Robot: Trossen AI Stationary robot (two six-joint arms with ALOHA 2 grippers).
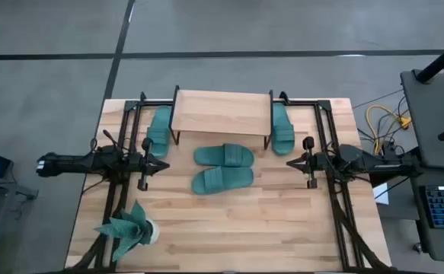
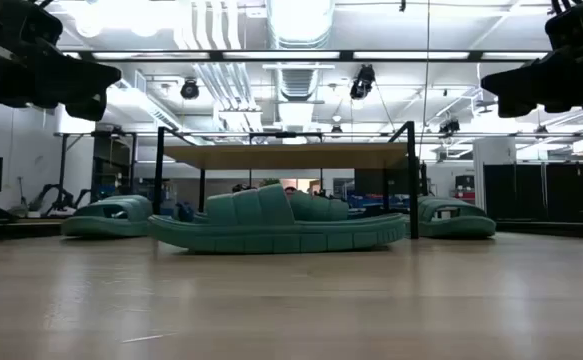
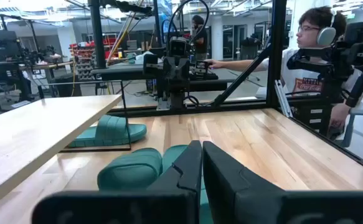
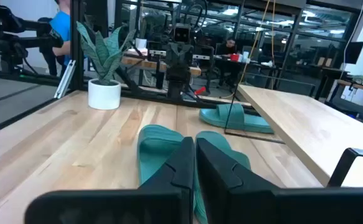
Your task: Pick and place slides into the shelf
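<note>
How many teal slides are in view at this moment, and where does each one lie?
4. One slide lies at the shelf's left end, one at its right end, and two lie side by side in front of it, and. None appears hidden.

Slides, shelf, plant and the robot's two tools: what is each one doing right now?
Two middle slides: flat on the table, side by side, in front of the shelf.
Left slide: flat, at the shelf's left end.
Right slide: flat, at the shelf's right end.
Shelf: upright, top bare.
Plant: upright in its pot.
Left tool: shut, holding nothing.
Right tool: shut, holding nothing.
</note>
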